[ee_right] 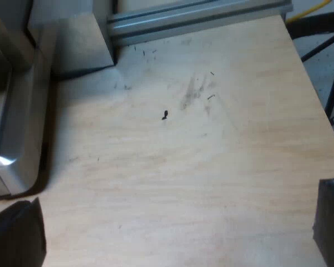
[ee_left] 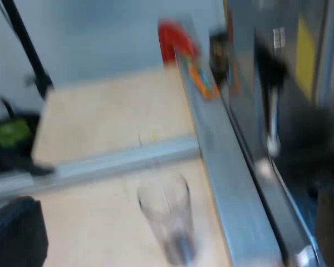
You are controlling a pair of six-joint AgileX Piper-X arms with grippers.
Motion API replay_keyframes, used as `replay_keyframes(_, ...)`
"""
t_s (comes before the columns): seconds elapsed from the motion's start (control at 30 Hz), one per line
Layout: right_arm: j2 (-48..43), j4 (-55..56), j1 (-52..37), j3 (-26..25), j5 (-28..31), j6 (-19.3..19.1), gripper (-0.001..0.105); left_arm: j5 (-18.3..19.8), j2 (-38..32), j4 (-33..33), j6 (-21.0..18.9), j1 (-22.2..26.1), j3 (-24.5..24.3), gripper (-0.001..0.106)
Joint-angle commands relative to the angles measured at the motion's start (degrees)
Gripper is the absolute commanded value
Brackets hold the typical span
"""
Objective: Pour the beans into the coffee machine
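A clear measuring glass stands on the wooden table, close beside the espresso machine's metal base. My left gripper is open and still some way off, with the glass ahead of its widely spread fingers and untouched. Motion blur hides what the glass holds. My right gripper is open above bare wood with nothing between its fingers. A corner of the machine's metal body sits just beyond one finger.
An aluminium rail crosses the table behind the glass. A red object lies far along the machine's side. A dark stand rises past the table edge. In the right wrist view, one dark bean lies on the wood before another rail.
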Motion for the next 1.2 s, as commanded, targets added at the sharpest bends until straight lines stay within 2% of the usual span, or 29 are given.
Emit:
replay_keyframes(0.03, 1.5, -2.9, -0.2, -0.3, -0.1, -1.0, 0.104, -0.5, 2.2, -2.7, 1.1, 0.0, -2.0, 0.105)
replay_keyframes(0.3, 7.2, -8.2, -0.2, -0.3, -0.5, -1.8, 0.104, -2.2, 6.7, -2.7, 0.9, 0.0, -2.9, 0.105)
replay_keyframes(0.47, 9.3, -9.7, -0.2, -0.3, -0.5, -1.8, 0.104, -2.9, 7.2, -2.8, -2.7, 0.3, -1.2, 0.105)
replay_keyframes(0.57, 9.9, -10.8, -0.2, -0.3, -0.5, -1.8, 0.104, -1.2, 7.2, -2.6, -6.0, 1.4, 1.5, 0.105)
replay_keyframes(0.67, 9.9, -11.8, -0.2, -0.3, -0.5, -1.8, 0.104, 0.6, 7.2, -2.6, -7.5, 3.0, 4.7, 0.105)
replay_keyframes(0.8, 9.9, -12.1, -0.2, -0.3, -0.5, -1.8, 0.104, 2.5, 7.2, -3.1, -7.6, 4.8, 7.8, 0.105)
replay_keyframes(1.0, 9.9, -12.2, -0.2, -0.3, -0.5, -1.8, 0.104, 2.8, 7.6, -4.2, -7.6, 4.9, 10.3, 0.105)
replay_keyframes(1.07, 9.9, -12.2, -0.2, -0.3, -0.5, -1.8, 0.104, 4.7, 8.6, -4.2, -7.6, 4.9, 11.6, 0.105)
replay_keyframes(1.2, 9.9, -12.2, -0.2, -0.3, -0.5, -1.8, 0.104, 4.7, 10.2, -5.4, -7.5, 4.9, 12.5, 0.105)
